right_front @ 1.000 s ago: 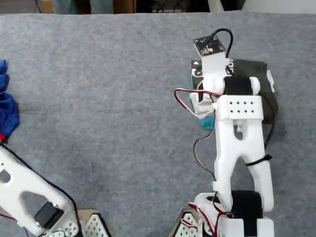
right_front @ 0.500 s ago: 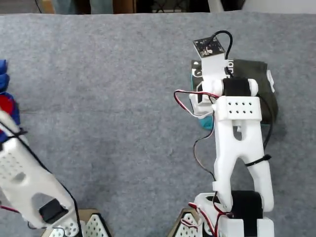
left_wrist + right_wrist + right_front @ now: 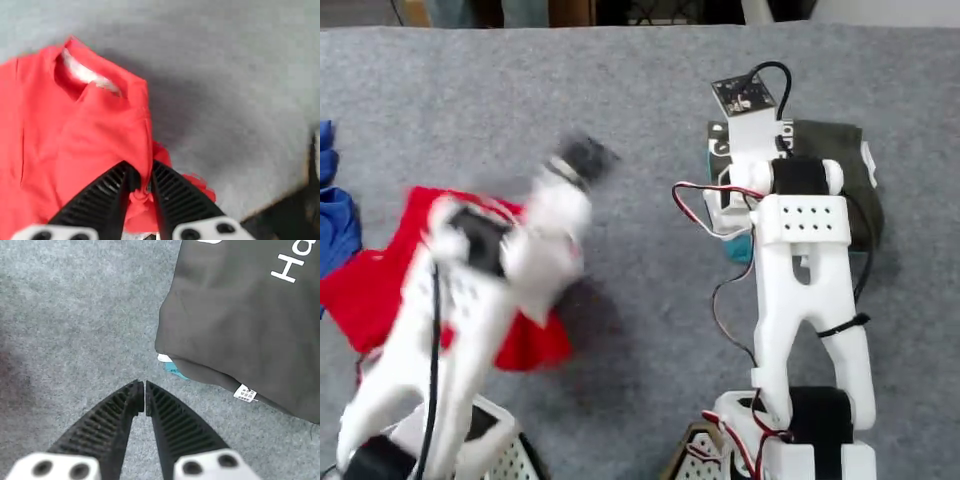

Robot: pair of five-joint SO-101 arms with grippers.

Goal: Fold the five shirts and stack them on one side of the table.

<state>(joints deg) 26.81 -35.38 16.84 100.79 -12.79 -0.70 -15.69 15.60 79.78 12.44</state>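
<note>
- Grey felt counter (image 3: 640, 90) covers nearly the whole high view; both arm bases sit at the lower edge.
- Left arm (image 3: 470, 300): rises from the lower left toward left of centre, lying over the red shirt (image 3: 375, 290).
- Left end effector (image 3: 142, 172): clenched on a bunched fold at the edge of the red shirt (image 3: 75, 135), with the fabric pinched between the black ribbed fingers.
- Red shirt: left half of the high view, spread out and rumpled, not folded. Its collar (image 3: 87, 75) lies open, pale lining showing.
- Right arm (image 3: 805, 300): right of centre, running from its base up the frame.
- Right end effector (image 3: 144, 387): closed, tips together with nothing between them, over bare felt just beside the corner of the folded pile.
- Dark shirt (image 3: 240, 325): folded, on top of the pile, white lettering on it and a small white tag (image 3: 245, 393) at its edge. In the high view it is at upper right (image 3: 845, 140), partly under the right arm.
- Teal shirt (image 3: 176, 371): its edge shows from under the dark shirt.
- Blue shirt (image 3: 335, 225): crumpled at the left edge at mid height, just beside the red shirt.
</note>
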